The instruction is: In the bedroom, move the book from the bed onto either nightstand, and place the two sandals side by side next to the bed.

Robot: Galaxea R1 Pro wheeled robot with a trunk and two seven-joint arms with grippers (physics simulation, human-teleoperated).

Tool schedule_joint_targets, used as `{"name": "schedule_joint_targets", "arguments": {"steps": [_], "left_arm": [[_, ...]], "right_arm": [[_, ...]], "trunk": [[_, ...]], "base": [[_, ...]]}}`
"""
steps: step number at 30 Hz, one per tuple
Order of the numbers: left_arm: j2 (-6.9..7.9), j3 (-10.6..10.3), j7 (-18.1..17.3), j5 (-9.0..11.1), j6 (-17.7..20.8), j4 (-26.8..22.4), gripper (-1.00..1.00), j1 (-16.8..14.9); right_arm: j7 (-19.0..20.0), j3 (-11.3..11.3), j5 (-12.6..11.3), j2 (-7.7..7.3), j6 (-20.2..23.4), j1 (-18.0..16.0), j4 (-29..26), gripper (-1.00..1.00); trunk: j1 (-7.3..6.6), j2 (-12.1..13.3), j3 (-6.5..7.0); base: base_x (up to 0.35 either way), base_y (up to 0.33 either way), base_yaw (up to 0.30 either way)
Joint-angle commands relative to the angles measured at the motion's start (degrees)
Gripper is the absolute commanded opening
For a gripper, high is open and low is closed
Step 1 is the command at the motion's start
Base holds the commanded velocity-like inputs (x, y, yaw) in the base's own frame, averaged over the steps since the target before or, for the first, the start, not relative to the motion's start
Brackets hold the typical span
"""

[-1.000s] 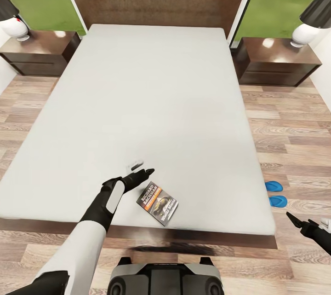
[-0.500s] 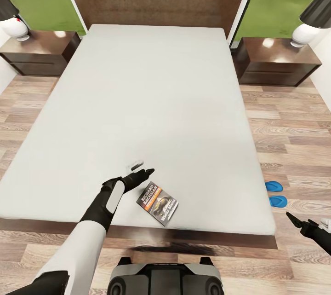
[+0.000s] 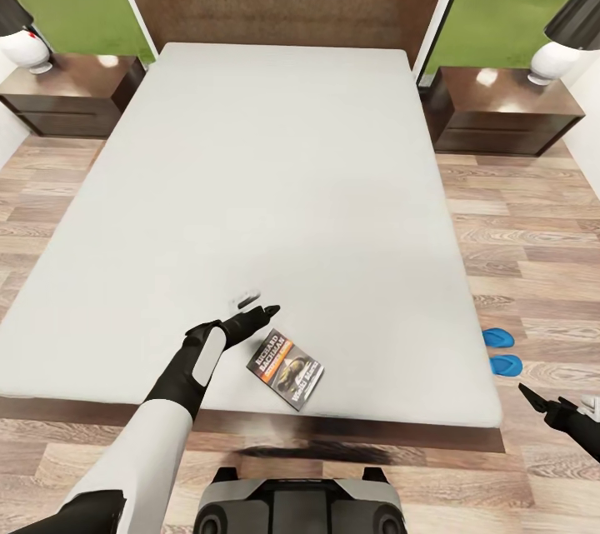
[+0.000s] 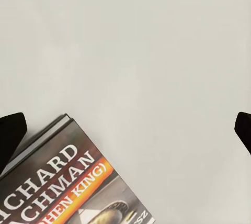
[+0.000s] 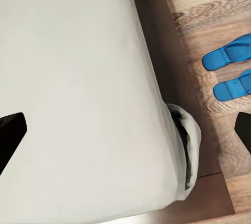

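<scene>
I hover my left gripper (image 3: 260,314), spread wide and holding nothing, over the pale grey mattress of the low bed (image 3: 275,184) just beside the dark orange-banded paperback book (image 3: 286,367) near its foot edge. I'd slide both fingers around the cover's edges before closing. I count one book, two bright blue flat sandals (image 3: 502,352) on the floor beside the bed, two dark wooden nightstands (image 3: 500,113) flanking its headboard; my right gripper (image 3: 540,403) also looks parted.

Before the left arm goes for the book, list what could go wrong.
1. The book lies flat near the foot edge of the bed; a sideways nudge from the left end effector could slide it off.
2. A flat paperback on soft mattress gives the fingers little edge, so the grasp may slip.
3. Both nightstands stand by the headboard, a long carry.
</scene>
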Motion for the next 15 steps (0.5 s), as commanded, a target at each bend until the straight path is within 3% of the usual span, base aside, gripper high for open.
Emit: {"name": "schedule_joint_targets", "arguments": {"steps": [1,4,15], "left_arm": [[-0.08,0.34,-0.21,0.13,0.45,-0.04,1.00,-0.02],[-0.08,0.34,-0.21,0.15,0.45,-0.04,1.00,-0.02],[-0.08,0.34,-0.26,0.12,0.45,-0.04,1.00,-0.02]], "right_arm": [[0.31,-0.02,-0.35,-0.04,-0.02,-0.04,0.09,1.00],[0.32,-0.02,-0.35,-0.02,-0.02,-0.04,0.09,1.00],[0.32,-0.02,-0.34,0.00,-0.02,-0.04,0.09,1.00]], "trunk": [[0.01,-0.05,-0.04],[0.01,-0.05,-0.04],[1.99,-3.66,-1.66]], "base": [[0.000,0.000,0.000],[0.000,0.000,0.000],[0.000,0.000,0.000]]}}
